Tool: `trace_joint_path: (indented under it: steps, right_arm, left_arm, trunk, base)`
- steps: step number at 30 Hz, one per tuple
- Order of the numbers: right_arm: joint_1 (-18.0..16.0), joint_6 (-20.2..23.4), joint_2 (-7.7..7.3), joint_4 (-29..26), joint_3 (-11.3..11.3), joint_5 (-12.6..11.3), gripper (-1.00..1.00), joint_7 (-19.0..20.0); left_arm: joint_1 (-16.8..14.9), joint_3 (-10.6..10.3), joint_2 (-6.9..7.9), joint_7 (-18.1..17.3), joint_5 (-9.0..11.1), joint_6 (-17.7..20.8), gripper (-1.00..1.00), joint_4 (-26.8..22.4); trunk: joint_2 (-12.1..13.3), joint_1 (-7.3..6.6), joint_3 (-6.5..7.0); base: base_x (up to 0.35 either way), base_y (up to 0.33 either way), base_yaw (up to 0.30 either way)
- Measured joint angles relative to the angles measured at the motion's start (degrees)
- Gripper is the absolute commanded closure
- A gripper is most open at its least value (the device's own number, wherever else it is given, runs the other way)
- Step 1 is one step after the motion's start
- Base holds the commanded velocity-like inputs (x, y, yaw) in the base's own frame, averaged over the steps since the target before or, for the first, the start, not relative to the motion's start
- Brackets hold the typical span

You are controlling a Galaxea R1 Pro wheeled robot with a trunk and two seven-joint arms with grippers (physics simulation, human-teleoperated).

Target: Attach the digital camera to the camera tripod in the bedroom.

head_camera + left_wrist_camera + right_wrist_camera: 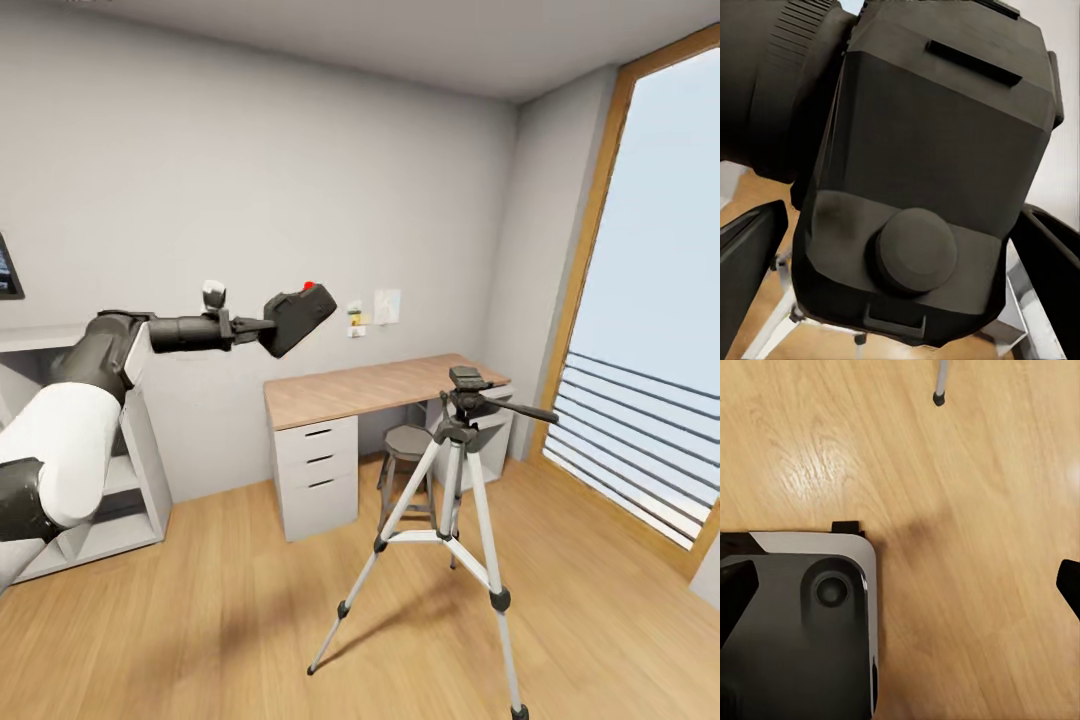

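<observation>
The left gripper [262, 326] holds the camera [300, 315] in its jaws, raised at ten o'clock from the tripod [455, 470]. Right gripper's [900, 585] jaws wide.

White-and-black left arm [70, 420], black claw [250, 327]

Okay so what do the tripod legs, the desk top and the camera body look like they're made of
Camera tripod legs: pale silver tubes with a soft sheen, probably metal, with black joints that look plastic. Desk top: light wood, faint grain, matte, on white drawers. Digital camera body: matte black, likely plastic, with a glossy red button.
</observation>
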Motion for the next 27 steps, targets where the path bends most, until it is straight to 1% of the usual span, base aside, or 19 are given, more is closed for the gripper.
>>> trace_joint_path:
  steps: [1,2,3,4,6,8,10,11,12,13,14,15,16,17,18,20,25,26,27]
  right_arm:
    - [0.0,0.0,0.0,0.0,0.0,0.0,-1.0,0.0]
    - [0.0,0.0,0.0,0.0,0.0,0.0,-1.0,0.0]
    - [0.0,0.0,0.0,0.0,0.0,0.0,-1.0,0.0]
    - [0.0,0.0,0.0,0.0,0.0,0.0,-1.0,0.0]
    - [0.0,0.0,0.0,0.0,0.0,0.0,-1.0,0.0]
    - [0.0,0.0,0.0,0.0,0.0,0.0,-1.0,0.0]
    - [0.0,0.0,0.0,0.0,0.0,0.0,-1.0,0.0]
    - [0.0,0.0,0.0,0.0,0.0,0.0,-1.0,0.0]
    - [0.0,0.0,0.0,0.0,0.0,0.0,-1.0,0.0]
    - [0.0,0.0,0.0,0.0,0.0,0.0,-1.0,0.0]
    - [0.0,0.0,0.0,0.0,0.0,0.0,-1.0,0.0]
    - [0.0,0.0,0.0,0.0,0.0,0.0,-1.0,0.0]
    - [0.0,0.0,0.0,0.0,0.0,0.0,-1.0,0.0]
    - [0.0,0.0,0.0,0.0,0.0,0.0,-1.0,0.0]
    - [0.0,0.0,0.0,0.0,0.0,0.0,-1.0,0.0]
    - [0.0,0.0,0.0,0.0,0.0,0.0,-1.0,0.0]
    - [0.0,0.0,0.0,0.0,0.0,0.0,-1.0,0.0]
    - [0.0,0.0,0.0,0.0,0.0,0.0,-1.0,0.0]
    - [0.0,0.0,0.0,0.0,0.0,0.0,-1.0,0.0]
  left_arm:
    - [-0.2,-0.2,-0.17,0.1,-0.1,2.0,1.0,-1.7]
    - [-0.5,-0.4,-0.45,0.2,-0.1,5.8,1.0,-4.8]
    - [-0.8,-0.5,-0.58,0.3,-0.1,7.6,1.0,-6.2]
    - [-1.4,-0.8,-0.88,0.4,0.0,11.0,1.0,-8.6]
    - [-2.3,-1.2,-1.23,0.6,-0.1,12.0,1.0,-10.4]
    - [-3.6,-2.4,-1.8,0.7,-0.1,12.0,1.0,-12.1]
    - [-4.4,-4.3,-2.41,0.6,-0.1,12.0,1.0,-14.2]
    - [-4.5,-6.1,-2.9,0.6,0.0,12.0,1.0,-16.0]
    - [-4.5,-7.4,-3.23,0.6,-0.1,12.0,1.0,-17.1]
    - [-4.4,-10.3,-3.93,0.5,-0.1,12.1,1.0,-19.1]
    - [-4.3,-11.9,-4.33,0.5,-0.2,12.0,1.0,-20.1]
    - [-4.1,-13.7,-4.57,0.6,-0.2,12.0,1.0,-21.0]
    - [-3.7,-17.2,-4.87,0.6,0.0,12.1,1.0,-22.6]
    - [-3.5,-18.8,-4.93,0.6,-0.2,12.0,1.0,-23.4]
    - [-3.2,-21.3,-5.02,0.5,-0.1,12.0,1.0,-24.5]
    - [-2.8,-23.6,-5.02,0.3,-0.1,12.0,1.0,-25.6]
    - [-2.0,-26.1,-5.08,-2.1,-0.1,11.7,1.0,-26.5]
    - [-1.3,-27.1,-5.08,-3.0,-0.1,10.0,1.0,-26.6]
    - [-1.0,-27.5,-5.08,-3.3,-0.2,9.5,1.0,-26.6]
  trunk:
    - [0.0,0.0,-0.01]
    - [0.0,0.01,0.0]
    - [0.0,0.0,-0.01]
    - [0.0,0.01,0.0]
    - [0.0,0.01,-0.01]
    - [0.0,0.0,-0.01]
    - [0.0,0.0,-0.01]
    - [0.0,0.01,-0.01]
    - [0.0,0.0,-0.02]
    - [0.0,0.01,-0.02]
    - [0.0,0.0,-0.02]
    - [0.0,0.01,-0.02]
    - [0.0,0.0,-0.02]
    - [0.0,0.01,-0.02]
    - [0.0,0.01,-0.02]
    - [0.0,0.01,-0.02]
    - [0.0,0.01,-0.02]
    - [0.0,0.01,-0.02]
    - [0.0,0.01,-0.02]
  base:
    - [0.0,0.0,0.0]
    - [0.0,0.0,0.0]
    - [0.0,0.0,0.0]
    - [0.0,0.0,0.0]
    - [0.0,0.0,0.0]
    - [0.0,0.0,0.0]
    - [0.0,0.0,0.0]
    - [0.0,0.0,0.0]
    - [0.0,0.0,0.0]
    - [0.0,0.0,0.0]
    - [0.0,0.0,0.0]
    - [0.0,0.0,0.0]
    - [0.0,0.0,0.0]
    - [0.0,0.0,0.0]
    - [0.0,0.0,0.0]
    - [0.0,0.0,0.0]
    - [0.0,0.0,0.0]
    - [0.0,0.0,0.0]
    - [0.0,0.0,0.0]
